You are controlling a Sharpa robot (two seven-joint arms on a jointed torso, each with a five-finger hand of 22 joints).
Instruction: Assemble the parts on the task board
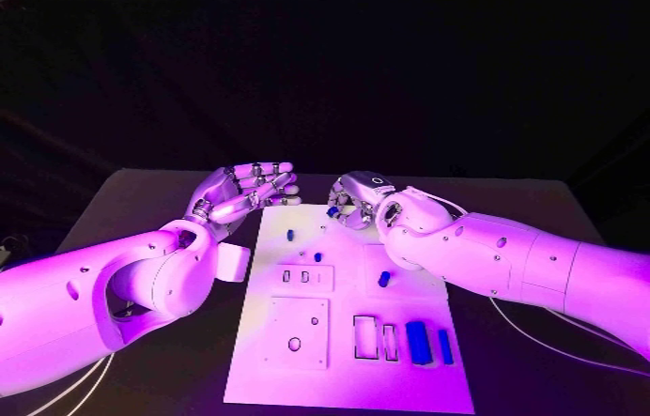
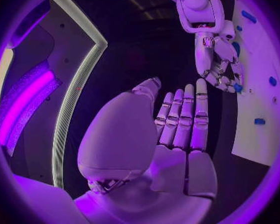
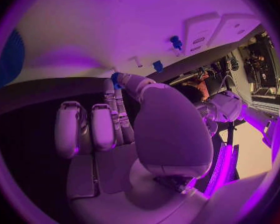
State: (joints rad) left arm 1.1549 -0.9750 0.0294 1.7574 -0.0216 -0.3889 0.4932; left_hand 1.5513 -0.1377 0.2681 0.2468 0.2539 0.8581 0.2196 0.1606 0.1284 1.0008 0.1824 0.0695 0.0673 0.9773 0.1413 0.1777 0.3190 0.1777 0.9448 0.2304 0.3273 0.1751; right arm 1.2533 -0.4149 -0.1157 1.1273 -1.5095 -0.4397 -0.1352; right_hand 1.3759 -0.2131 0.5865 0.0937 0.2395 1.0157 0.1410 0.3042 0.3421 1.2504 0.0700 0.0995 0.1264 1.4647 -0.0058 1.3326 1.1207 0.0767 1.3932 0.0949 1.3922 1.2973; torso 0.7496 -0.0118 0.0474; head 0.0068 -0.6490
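The task board (image 1: 355,341) lies flat in the middle of the black table (image 1: 135,200), its long side running away from the robot. Near its front edge 2 long blue parts (image 1: 419,342) lie side by side, just beside 2 narrow rectangular slots (image 1: 365,336). Further up, a short blue part (image 1: 383,280) rests by the board's right half, and 2 small blue pegs (image 1: 291,234) stand near the far end; their exact shape is too small to tell.

At the board's far edge the right hand (image 1: 363,202) reaches down with its fingers curled, and a small blue part (image 1: 332,211) is pinched at its fingertips. In the right wrist view this small blue part (image 3: 115,78) shows just past the fingertips (image 3: 119,92), mostly hidden behind them, so its shape cannot be made out, nor whether it touches the board. The left wrist view shows the same right hand (image 2: 219,67) from across, with the blue piece (image 2: 237,87) at its fingertips against the board's edge.

The left hand (image 1: 247,191) hovers off the board's far left corner, palm facing back toward the robot, fingers straight and close together, holding nothing. The left wrist view shows the left hand (image 2: 177,134) the same way, flat and empty.

A white box-like piece (image 1: 233,262) sits beside the left forearm, partly covered by it.
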